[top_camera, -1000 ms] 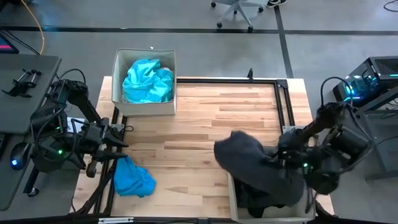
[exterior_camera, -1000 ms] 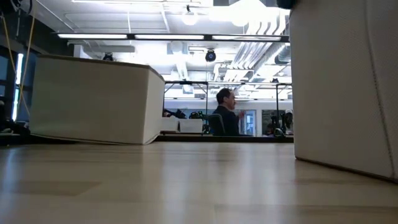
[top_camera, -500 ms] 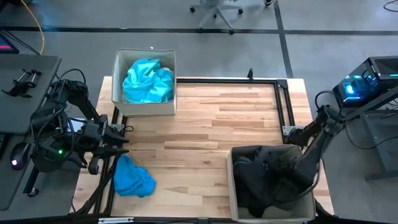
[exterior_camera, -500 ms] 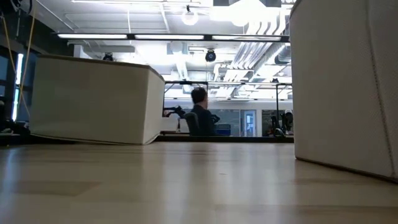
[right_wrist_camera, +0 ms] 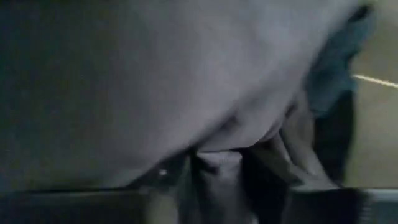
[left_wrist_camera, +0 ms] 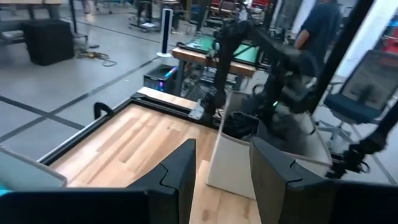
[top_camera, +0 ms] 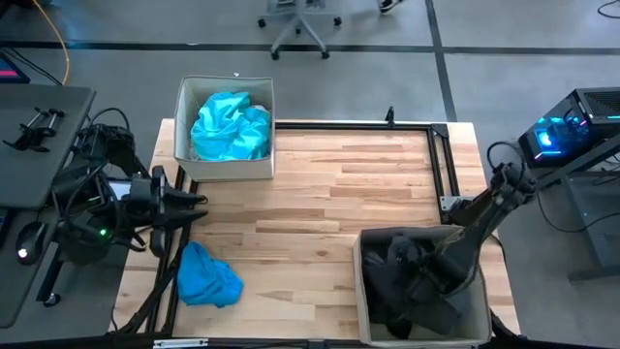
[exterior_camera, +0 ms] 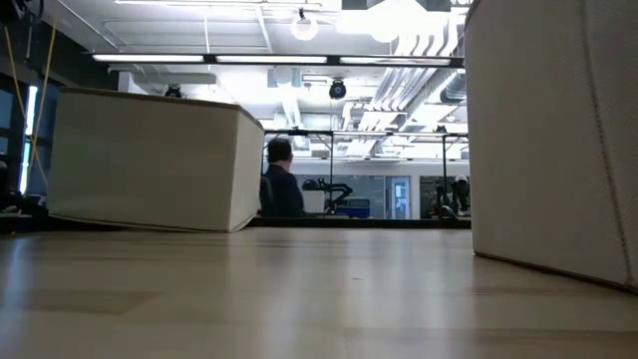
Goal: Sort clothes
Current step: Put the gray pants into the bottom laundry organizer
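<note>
A turquoise garment (top_camera: 206, 274) lies crumpled on the wooden table near its front left corner. More turquoise clothes (top_camera: 231, 126) fill the beige bin (top_camera: 182, 116) at the far left. Dark clothes (top_camera: 407, 291) lie in the beige bin (top_camera: 358, 281) at the near right. My right gripper (top_camera: 426, 276) reaches down into that bin, and dark cloth (right_wrist_camera: 155, 81) fills its wrist view. My left gripper (top_camera: 201, 204) hovers open at the table's left edge, just beyond the loose turquoise garment. It points level toward the right, with nothing between its fingers (left_wrist_camera: 180, 174).
A black frame rail (top_camera: 436, 155) runs along the table's far and right sides. The low view shows the walls of the two bins (exterior_camera: 150, 160) (exterior_camera: 558, 130) with bare tabletop between them. A person (exterior_camera: 279, 189) moves in the room behind the table.
My right gripper has gone down into the near right bin with a dark grey garment. That garment hung spread over the bin's left rim and the table, and now lies inside the bin. My left gripper has swung from pointing near-right to pointing right.
</note>
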